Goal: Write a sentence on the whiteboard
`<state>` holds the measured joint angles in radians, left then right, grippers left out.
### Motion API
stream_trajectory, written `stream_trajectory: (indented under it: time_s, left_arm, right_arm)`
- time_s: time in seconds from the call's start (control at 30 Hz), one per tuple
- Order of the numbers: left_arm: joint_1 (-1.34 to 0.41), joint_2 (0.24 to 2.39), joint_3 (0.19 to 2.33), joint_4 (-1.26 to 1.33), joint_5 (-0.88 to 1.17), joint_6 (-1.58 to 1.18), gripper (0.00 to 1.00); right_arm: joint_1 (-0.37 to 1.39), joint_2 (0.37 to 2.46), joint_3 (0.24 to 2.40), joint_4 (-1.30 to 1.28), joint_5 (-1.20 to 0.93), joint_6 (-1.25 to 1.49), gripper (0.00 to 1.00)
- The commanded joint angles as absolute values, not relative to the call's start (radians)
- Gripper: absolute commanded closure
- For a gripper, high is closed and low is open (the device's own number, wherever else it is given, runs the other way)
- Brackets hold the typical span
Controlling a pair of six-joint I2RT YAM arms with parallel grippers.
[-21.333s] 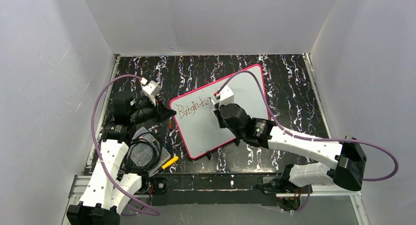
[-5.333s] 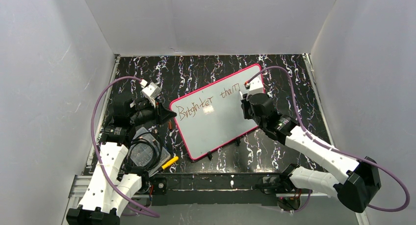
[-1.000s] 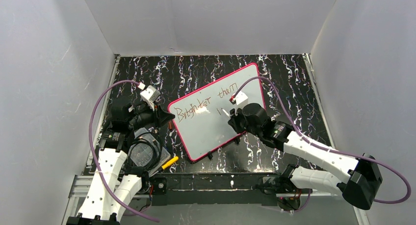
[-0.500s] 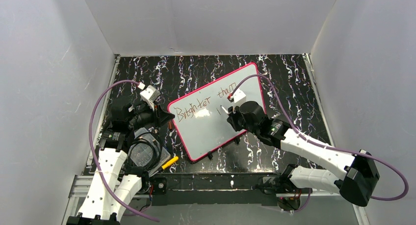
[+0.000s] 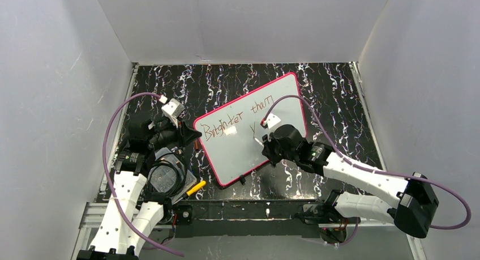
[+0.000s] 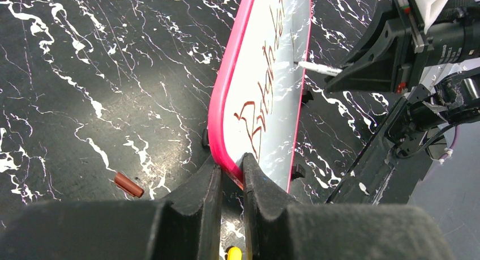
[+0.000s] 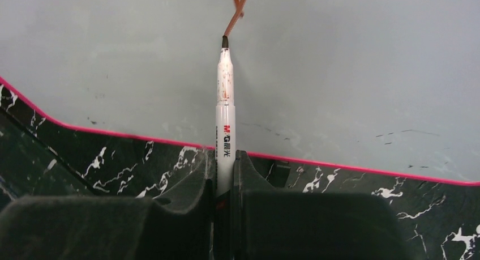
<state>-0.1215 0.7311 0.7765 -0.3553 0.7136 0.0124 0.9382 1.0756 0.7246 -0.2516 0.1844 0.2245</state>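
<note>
Two words, "Brighter than", stand finished on the top line of the sentence (image 5: 238, 118). A second line is barely begun: two crossing strokes, read as a Y. By that count the writing looks past halfway. How much is left cannot be told from the board (image 5: 235, 155) itself.

- Board: slopes face up over the table (image 5: 334, 96), mid-field. Its long axis runs on a diagonal from near-left to far-right in the top view. The lettering follows that axis, rising toward the far right corner, with the tops of the letters toward the far-left side.
- Left gripper (image 6: 231, 170): fingers nearly together, pinching the pink frame at the board's near-left end, just by the capital B. Judged to be steadying the board.
- Right gripper (image 7: 225, 161): closed tight on the marker (image 7: 225, 115), over the board's near-right part.
- Marker: long axis straight out from the jaws, pointing across the near long edge onto the white face. Its tip touches the foot of the Y strokes.
- Second line starts under the gap between the two words, not at the left margin, so room to the right edge looks short for a long word.
- Small brown cap (image 6: 128, 184) lies loose on the table left of the board, apart from it.
</note>
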Motion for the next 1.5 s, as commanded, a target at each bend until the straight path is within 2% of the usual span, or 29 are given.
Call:
stream_trajectory:
  time_s: [0.0,0.43,0.67,1.47]
  left_arm:
    - [-0.124,0.721,0.762,-0.371,0.69,0.103,1.0]
    - [-0.124,0.724,0.762,-0.368,0.695,0.101,1.0]
    - [-0.124,0.722,0.761,-0.368,0.696,0.1,1.0]
    - [-0.124,0.725,0.759,-0.368,0.695,0.1,1.0]
  right_arm:
    - [0.963,1.083,0.706,-0.275,0.135,0.254,0.99]
    - [0.99,0.965,0.746,-0.237,0.277,0.267,0.99]
    - [0.989,1.043,0.782,-0.228,0.334,0.246,0.99]
    - [0.981,1.079,0.762,-0.193,0.455,0.261,0.99]
